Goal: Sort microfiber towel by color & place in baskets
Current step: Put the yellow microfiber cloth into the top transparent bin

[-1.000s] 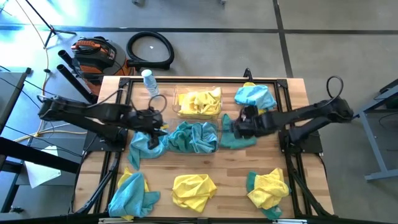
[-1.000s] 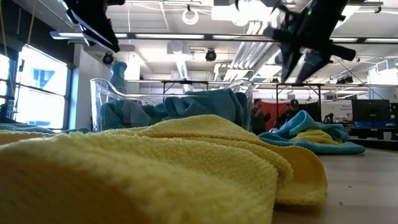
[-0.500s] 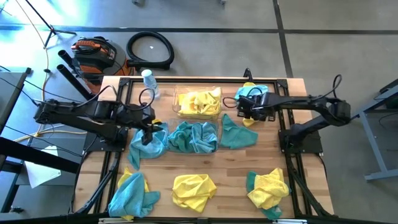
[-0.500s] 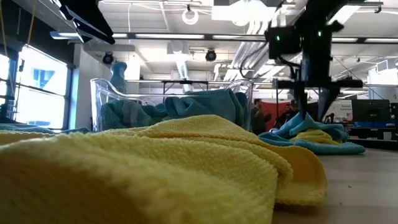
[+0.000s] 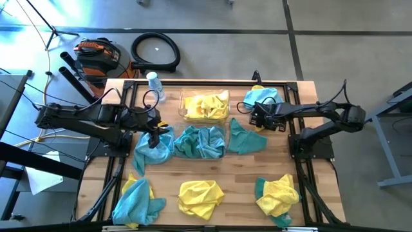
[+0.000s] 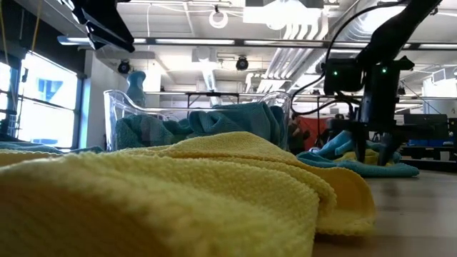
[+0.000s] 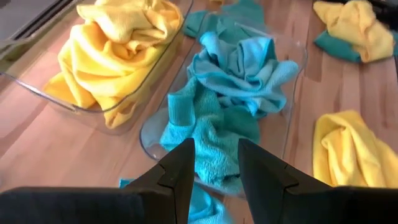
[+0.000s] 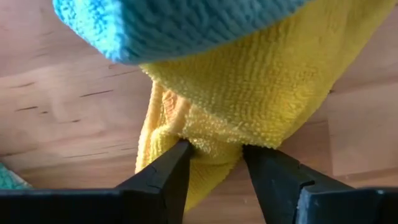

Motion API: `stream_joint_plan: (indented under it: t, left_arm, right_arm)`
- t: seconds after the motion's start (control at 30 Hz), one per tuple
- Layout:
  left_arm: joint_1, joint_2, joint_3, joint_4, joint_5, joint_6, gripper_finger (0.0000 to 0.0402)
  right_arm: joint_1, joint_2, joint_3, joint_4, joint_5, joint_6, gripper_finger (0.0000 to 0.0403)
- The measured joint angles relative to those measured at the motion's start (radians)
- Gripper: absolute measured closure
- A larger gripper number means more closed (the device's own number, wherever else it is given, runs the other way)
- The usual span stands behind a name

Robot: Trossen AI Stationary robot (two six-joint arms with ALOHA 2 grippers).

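My right gripper [image 5: 256, 117] is open, pointing down at the pile near the table's far right: a light-blue towel [image 5: 265, 98] lying over a yellow towel [image 8: 249, 93]. My left gripper [image 5: 154, 133] hovers open above a teal towel [image 5: 151, 149] that hangs over the left end of the near basket [image 5: 224, 132], which holds teal towels. The far basket [image 5: 182, 96] holds yellow towels. Another teal towel [image 5: 244, 138] lies flat on the table right of the near basket. My right gripper comes from above, pointing down. Its fingertips [image 8: 177, 155] stand on either side of a bunched fold [image 8: 211, 140] at the yellow towel's near edge and touch the cloth. The towel lies on the table, partly under the light-blue towel [image 8: 186, 25].
Along the near edge lie a teal-and-yellow heap [image 5: 136, 200], a yellow towel [image 5: 199, 196] and a yellow-on-teal heap [image 5: 278, 193]. A clear water bottle [image 5: 154, 85] stands at the far left. Bare wood shows between the baskets and the near row.
My right gripper has swung from beside the flat teal towel toward the far edge, over the blue-and-yellow pile, and has then come down onto it. My left gripper has drawn back a little toward the table's left from the near basket.
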Motion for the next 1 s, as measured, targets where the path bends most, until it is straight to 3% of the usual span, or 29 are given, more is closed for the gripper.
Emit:
stream_joint_plan:
  t: [0.23,0.43,0.7,1.0]
  left_arm:
    - [0.023,0.000,0.000,0.026,0.006,0.001,0.0291]
    - [0.026,0.000,0.000,0.026,0.030,0.000,0.0291]
    - [0.026,0.000,0.000,0.026,0.030,-0.008,0.0291]
    - [0.026,0.000,0.000,0.026,0.030,0.000,0.0291]
  right_arm:
    - [0.018,0.001,0.020,-0.045,0.017,-0.028,0.0387]
    - [0.054,-0.024,0.185,-0.287,0.092,-0.076,0.0394]
    - [0.176,-0.092,0.562,-0.716,0.396,0.003,0.0400]
    - [0.228,-0.092,0.907,-0.845,0.616,-0.041,0.0402]
